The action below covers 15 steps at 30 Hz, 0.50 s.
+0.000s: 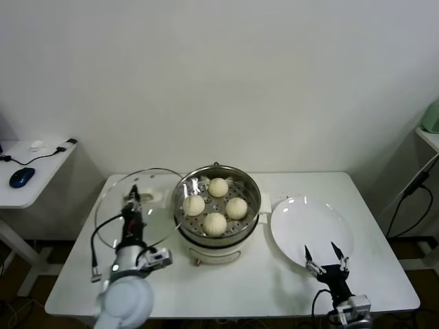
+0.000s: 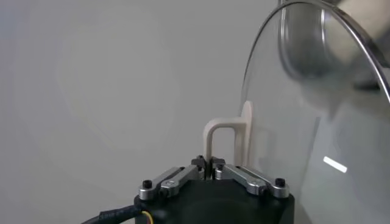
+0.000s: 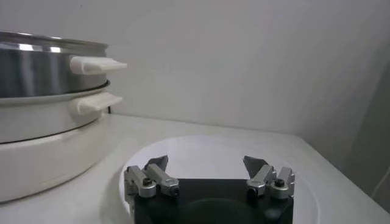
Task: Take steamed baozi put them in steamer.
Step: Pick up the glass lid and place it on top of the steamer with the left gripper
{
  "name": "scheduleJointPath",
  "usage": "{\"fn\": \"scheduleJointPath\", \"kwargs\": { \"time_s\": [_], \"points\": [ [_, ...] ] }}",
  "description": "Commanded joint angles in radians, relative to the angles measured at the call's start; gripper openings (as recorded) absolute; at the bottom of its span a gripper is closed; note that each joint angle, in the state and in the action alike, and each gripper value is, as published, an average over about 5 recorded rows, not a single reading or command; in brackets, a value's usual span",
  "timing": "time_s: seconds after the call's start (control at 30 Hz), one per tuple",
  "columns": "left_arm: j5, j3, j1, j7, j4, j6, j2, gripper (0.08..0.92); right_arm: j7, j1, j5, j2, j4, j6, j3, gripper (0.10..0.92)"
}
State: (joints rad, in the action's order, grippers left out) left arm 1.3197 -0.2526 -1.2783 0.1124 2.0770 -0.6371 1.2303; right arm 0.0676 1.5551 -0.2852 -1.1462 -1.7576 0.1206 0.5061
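Right gripper (image 1: pixel 328 259): nearest item, at the near edge of the table (image 1: pixel 288 295), over the near rim of the white plate (image 1: pixel 312 229); jaws spread wide, holding nothing. The plate is bare.

Left gripper (image 1: pixel 132 199): left of the pot, jaws closed on the white handle (image 2: pixel 225 137) of the glass lid (image 1: pixel 137 205); the lid hangs raised and tilted beside the steamer, not over it.

Steamer (image 1: pixel 217 205): centre of the table, steel pot on a cream base, side handle (image 3: pixel 94 64) showing in the right wrist view. Uncovered.

Steamed baozi (image 1: pixel 215 223): four, all on the perforated tray inside the steamer, spaced apart, none touching.

Status, judged: loading looks complete; covering appears to remain.

Risks, judged: the lid is pinched by a thin handle alone, so it could swing or slip in the jaws. Brought across low, its rim could strike the pot's edge or a bun top. Seated off-centre, it would rest crooked.
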Motion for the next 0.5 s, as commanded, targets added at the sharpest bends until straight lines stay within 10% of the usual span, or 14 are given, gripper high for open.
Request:
{"fn": "scheduleJointPath", "kwargs": {
  "time_s": [0.03,0.5],
  "points": [
    [0.174,0.304,0.220,0.162,-0.042,-0.138,0.125,0.139,0.004,0.010,0.013,0.000,0.011,0.008,0.007,0.823],
    [0.271,0.408,0.301,0.180,-0.232,-0.148,0.310,0.139,-0.005,0.020,0.009,-0.008,0.041,0.037,0.022,0.823]
  ]
}}
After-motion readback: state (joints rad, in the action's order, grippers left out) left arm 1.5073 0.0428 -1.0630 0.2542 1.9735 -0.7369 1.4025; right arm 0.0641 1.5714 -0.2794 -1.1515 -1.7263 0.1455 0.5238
